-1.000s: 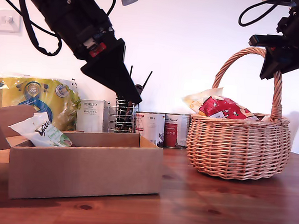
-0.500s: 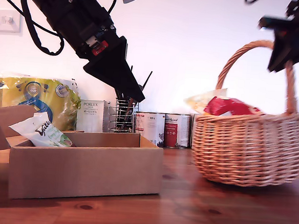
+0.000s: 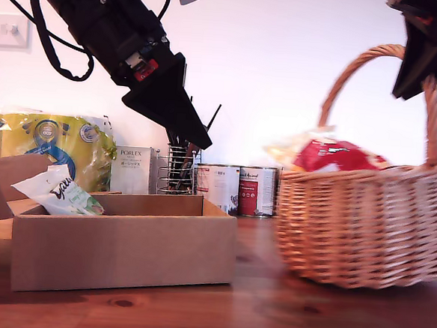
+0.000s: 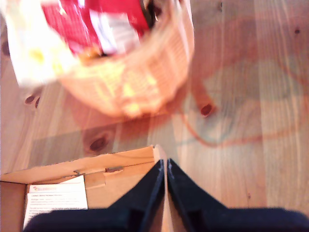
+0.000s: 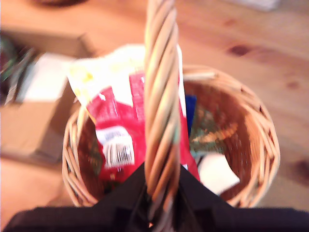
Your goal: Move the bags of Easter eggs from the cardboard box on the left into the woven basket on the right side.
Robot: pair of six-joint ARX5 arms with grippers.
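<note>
Progress: woven basket (image 3: 364,227) holds several bags | white-green bag (image 3: 57,192) remains in cardboard box (image 3: 123,247) beside it | your first gripper (image 4: 165,166) fingers closed, empty | your second gripper (image 5: 159,186) fingers clamp the basket's handle (image 5: 160,92).

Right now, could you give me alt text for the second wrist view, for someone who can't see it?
My second tool is clamped on the twisted handle of a woven basket, seen from above. Inside lie a red bag, a cream-yellow bag and other pouches, blurred. The cardboard box sits beside it on a wooden table.
</note>
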